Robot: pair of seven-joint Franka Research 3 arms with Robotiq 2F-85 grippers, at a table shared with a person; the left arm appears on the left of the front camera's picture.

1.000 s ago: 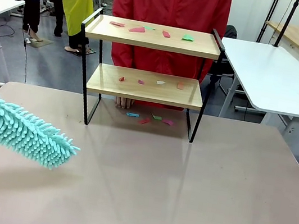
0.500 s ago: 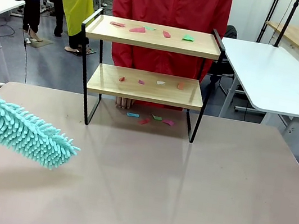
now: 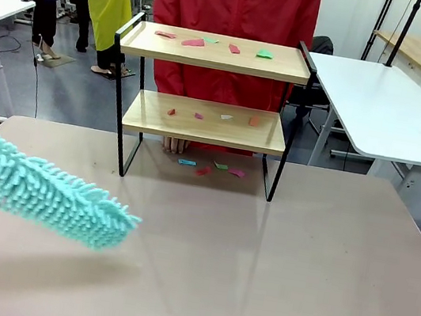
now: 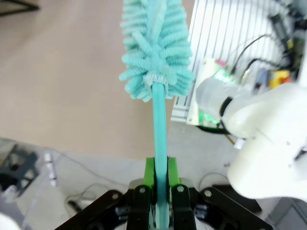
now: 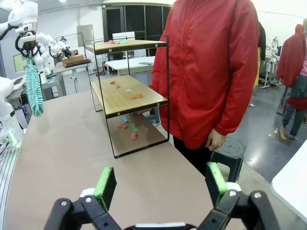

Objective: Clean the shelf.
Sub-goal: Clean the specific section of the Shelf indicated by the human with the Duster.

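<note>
Left gripper (image 4: 160, 167) clamps the thin handle of a fluffy turquoise duster (image 3: 37, 191) over the tan table's (image 3: 295, 284) near left. Right gripper (image 5: 160, 183) gapes, empty. Well beyond both pairs of fingers, the two-tier wooden, black-framed shelf (image 3: 152, 121) stands at the far edge.

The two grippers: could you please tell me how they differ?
The left gripper is shut on the duster; the right gripper stands open and empty. The left gripper faces the edge of the table; the right gripper faces the shelf and the person in red. Both have green pads.
</note>
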